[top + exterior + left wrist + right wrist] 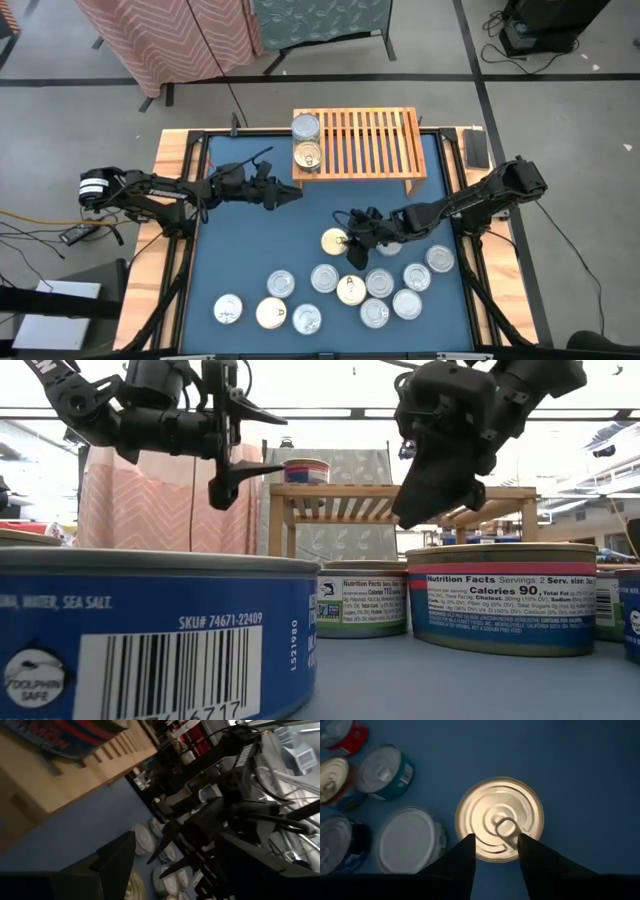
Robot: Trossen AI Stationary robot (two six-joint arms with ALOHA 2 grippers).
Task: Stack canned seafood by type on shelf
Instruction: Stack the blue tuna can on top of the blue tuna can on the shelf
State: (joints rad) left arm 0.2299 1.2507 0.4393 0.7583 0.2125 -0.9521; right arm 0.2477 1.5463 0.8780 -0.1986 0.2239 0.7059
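Note:
The light-wood shelf (365, 145) stands at the table's far edge, with one silver-topped and one gold-topped can on its left end. A gold-topped can (500, 820) rests flat on the blue mat. My right gripper (495, 852) hangs open above this can's near rim, slanting down, without touching it. In front of the shelf's left leg, my left gripper (296, 194) is raised, level and open, and nothing is between its fingers (240, 472). Several more cans (351, 290) lie on the near part of the mat.
The loose cans crowd the near middle and right of the mat, one (388, 245) close beside my right gripper. Big in the low view's foreground are the blue-labelled cans (150, 630) (500, 595). Bare mat (250, 240) lies between the two arms. A dark object (476, 148) sits at the far right corner.

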